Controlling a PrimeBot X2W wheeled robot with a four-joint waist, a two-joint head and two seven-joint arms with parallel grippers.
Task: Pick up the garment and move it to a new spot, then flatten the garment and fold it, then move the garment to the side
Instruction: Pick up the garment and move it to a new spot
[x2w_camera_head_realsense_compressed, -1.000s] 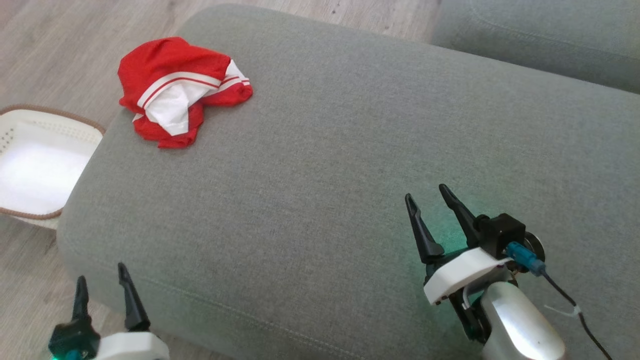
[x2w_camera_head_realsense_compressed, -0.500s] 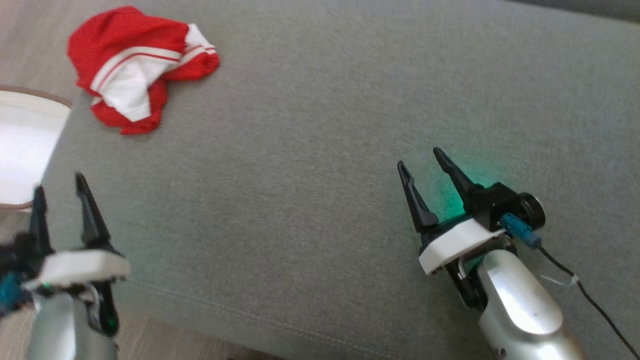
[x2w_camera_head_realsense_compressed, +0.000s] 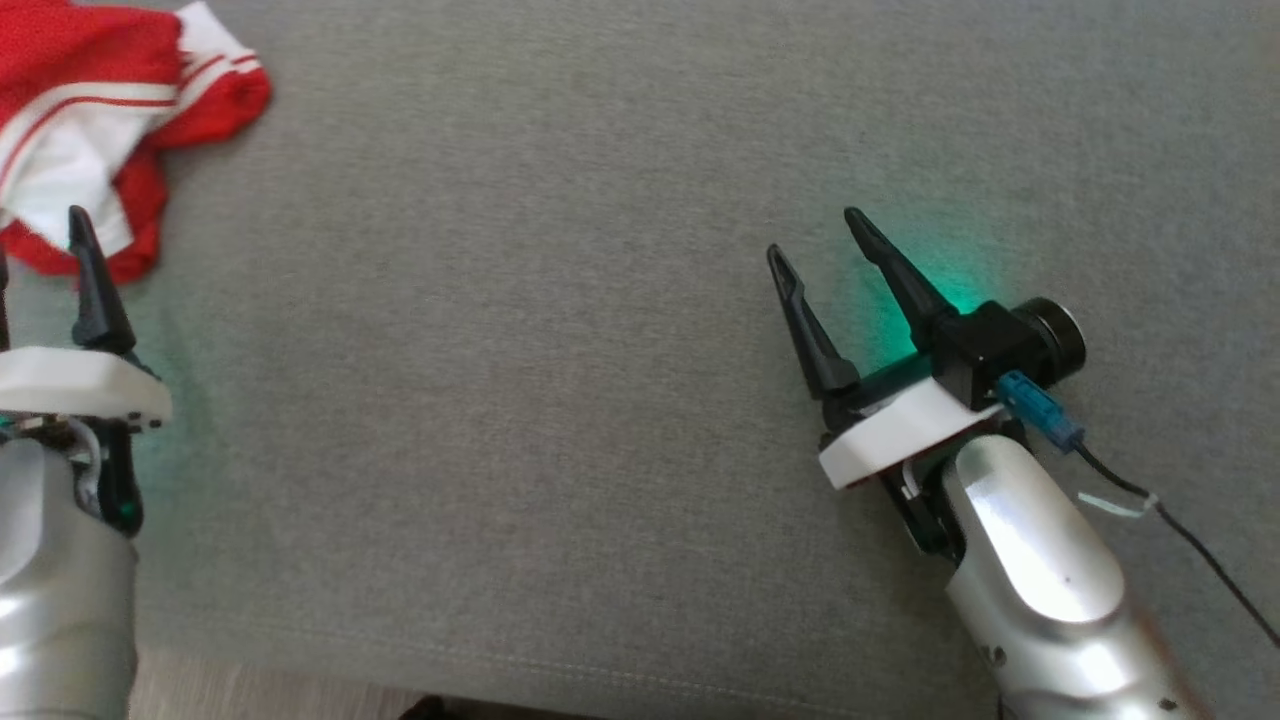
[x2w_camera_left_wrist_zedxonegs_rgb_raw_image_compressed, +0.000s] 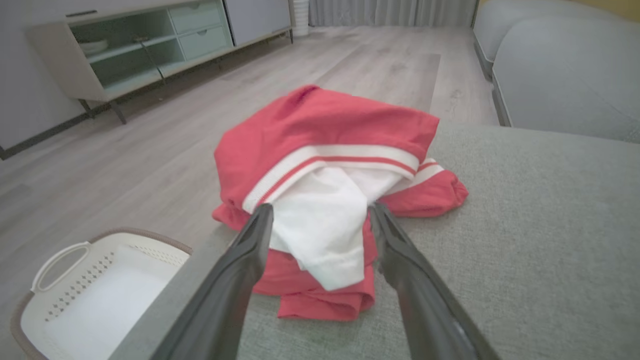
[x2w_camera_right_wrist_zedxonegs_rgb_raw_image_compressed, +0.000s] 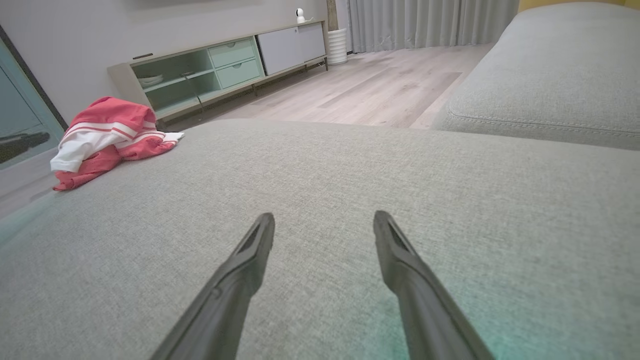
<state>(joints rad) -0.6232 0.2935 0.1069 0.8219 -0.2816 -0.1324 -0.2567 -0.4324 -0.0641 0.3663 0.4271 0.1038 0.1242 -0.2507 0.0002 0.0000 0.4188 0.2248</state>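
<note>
left fingers (x2w_camera_left_wrist_zedxonegs_rgb_raw_image_compressed: 240, 270) — closer, garment (x2w_camera_left_wrist_zedxonegs_rgb_raw_image_compressed: 320, 125) just ahead

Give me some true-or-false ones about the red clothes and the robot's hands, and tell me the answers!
1. The garment is red and white. True.
2. The left gripper is squeezing the garment. False: its fingers are open and hold nothing.
3. The garment lies in the basket. False: it lies crumpled on the grey cushion; the basket stands on the floor beside.
4. The right gripper is open, well away from the garment. True.
</note>
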